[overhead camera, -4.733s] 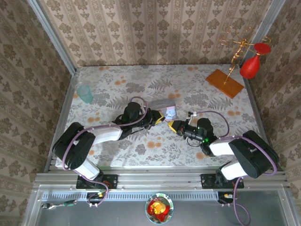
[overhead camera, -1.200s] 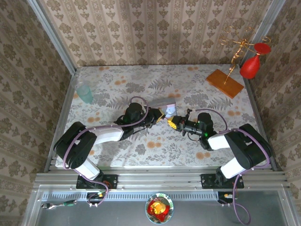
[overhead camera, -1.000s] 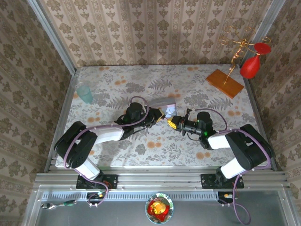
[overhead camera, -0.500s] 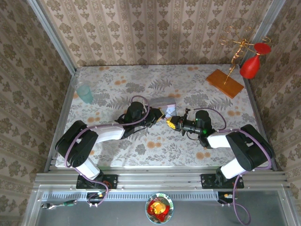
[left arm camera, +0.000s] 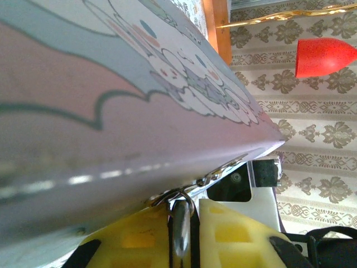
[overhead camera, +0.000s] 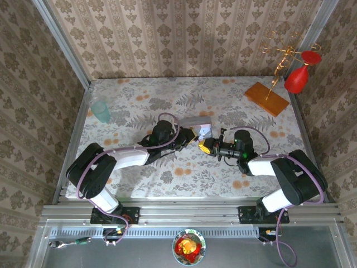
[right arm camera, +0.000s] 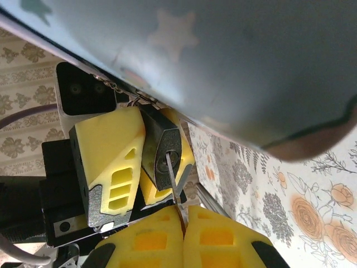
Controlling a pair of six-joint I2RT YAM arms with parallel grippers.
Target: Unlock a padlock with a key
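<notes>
The padlock (right arm camera: 162,149) is a small dark metal block, and my left gripper (left arm camera: 187,209) is shut on it between yellow fingers (right arm camera: 109,159). Its thin silvery shackle (left arm camera: 179,196) sits against the edge of a pastel cartoon tin (left arm camera: 111,111). My right gripper (right arm camera: 183,215) is shut on a thin silver key (right arm camera: 174,184), whose tip rests in the padlock's keyhole. In the top view the left gripper (overhead camera: 192,136) and the right gripper (overhead camera: 205,146) meet nose to nose at mid-table, just in front of the tin (overhead camera: 196,123).
A pale green cup (overhead camera: 101,110) stands at the far left. At the far right are a wooden board (overhead camera: 266,99) with a gold stand and a red bulb (overhead camera: 296,78). The floral tabletop (overhead camera: 184,173) stretches in front of the grippers.
Both grippers have barely moved and have stayed together. The tin's near end has shifted slightly with them. Both grips are unchanged.
</notes>
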